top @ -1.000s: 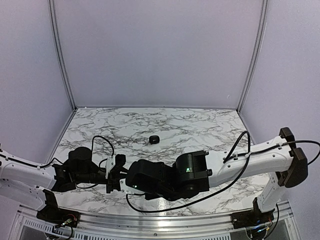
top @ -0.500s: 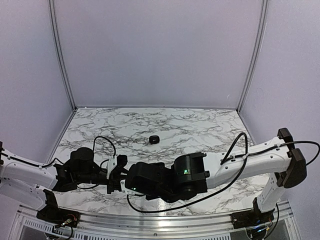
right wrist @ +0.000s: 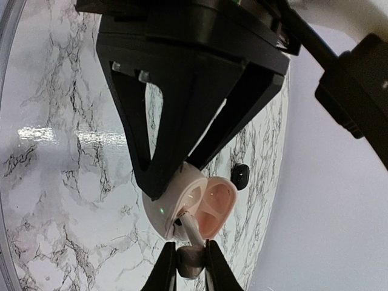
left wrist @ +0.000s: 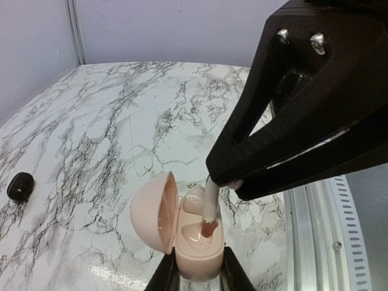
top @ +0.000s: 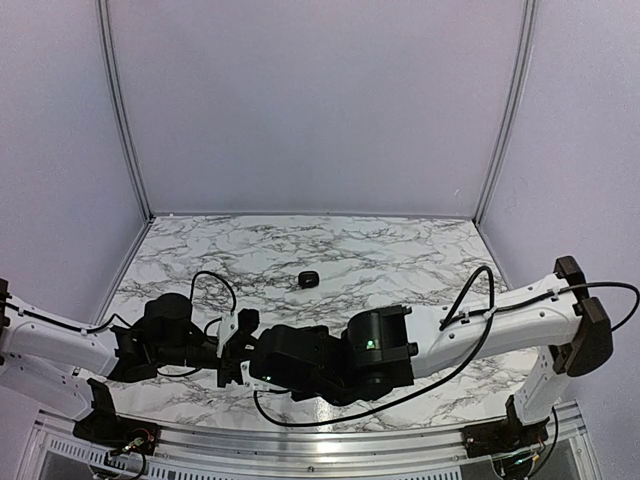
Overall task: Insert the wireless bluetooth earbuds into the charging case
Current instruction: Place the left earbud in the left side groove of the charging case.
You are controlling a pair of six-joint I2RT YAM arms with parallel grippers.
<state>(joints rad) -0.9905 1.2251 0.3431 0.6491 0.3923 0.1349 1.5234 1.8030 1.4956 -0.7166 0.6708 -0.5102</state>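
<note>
Left wrist view shows the left tool (left wrist: 199, 276) closed narrowly on the base of the charging case (left wrist: 188, 242), one finger on each side; I think it grips so low to leave the two wells free from above, and to hold the case steady close to the near edge of the tabletop (left wrist: 121, 103). The lid stands open toward the far side, so it does not block the way in from the right; the right tool (right wrist: 190, 265) reaches in from there, pinched shut on a small pale piece with a white stem, which I take for one earbud (left wrist: 210, 200). The stem is a little tilted and its tip touches one well. Holding the piece by its outer end seems to keep the thick fingers clear of the case. I cannot tell what the other well contains. A black rounded lump (left wrist: 20, 187) lies well apart, farther out on the tabletop; it seems to have no part in this step.
</note>
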